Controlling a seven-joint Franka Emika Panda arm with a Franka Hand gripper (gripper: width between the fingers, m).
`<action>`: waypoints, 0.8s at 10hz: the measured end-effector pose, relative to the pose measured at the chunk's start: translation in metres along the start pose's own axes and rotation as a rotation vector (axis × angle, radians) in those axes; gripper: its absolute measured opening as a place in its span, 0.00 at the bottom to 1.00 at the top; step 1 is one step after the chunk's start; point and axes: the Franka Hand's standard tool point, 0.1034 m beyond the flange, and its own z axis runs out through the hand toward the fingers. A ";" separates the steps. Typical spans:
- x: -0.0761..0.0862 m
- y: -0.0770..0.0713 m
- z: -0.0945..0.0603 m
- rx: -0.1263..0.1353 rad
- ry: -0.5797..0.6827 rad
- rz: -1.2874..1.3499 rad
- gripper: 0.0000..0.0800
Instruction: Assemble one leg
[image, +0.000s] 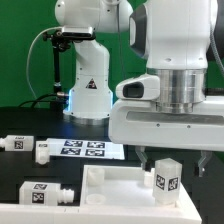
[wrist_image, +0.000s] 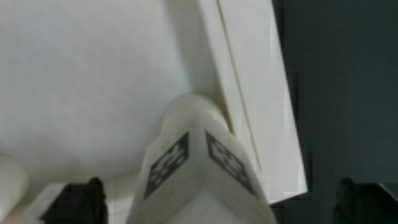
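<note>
The leg (image: 165, 177) stands upright between the two dark fingers (image: 141, 157) of the gripper (image: 168, 160), its long axis vertical and its upper end toward the wrist. The fingers stand well clear on either side of it, at a wide setting; there is no contact with its faces, though the finger on the exterior view's right is cut off at the frame edge. In the wrist view the leg (wrist_image: 192, 160) runs straight down from the camera, the dark fingertips (wrist_image: 82, 198) flanking it at the lower corners. It is a smooth white plastic post of square section, with black-and-white square tags on two adjoining faces. Its lower end is at or just above the white panel (image: 115, 196), a wide flat piece with a raised rim; whether it touches cannot be told. The wrist view places the leg on the panel (wrist_image: 89, 70) just beside the rim, dark table beyond. On the black table, toward the exterior view's left, lie three further tagged white posts: one (image: 44, 193) nearest, one (image: 48, 150) farther back, one (image: 16, 143) at the frame edge. Beyond them the marker board (image: 90, 149) lies flat. Farthest back stands a white robot base (image: 87, 90) before a green backdrop (image: 25, 50).
</note>
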 end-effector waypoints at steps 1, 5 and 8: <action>0.000 0.001 0.000 -0.001 0.000 -0.044 0.81; 0.003 0.002 0.002 -0.017 -0.003 -0.503 0.81; 0.003 0.002 0.002 -0.017 -0.003 -0.417 0.56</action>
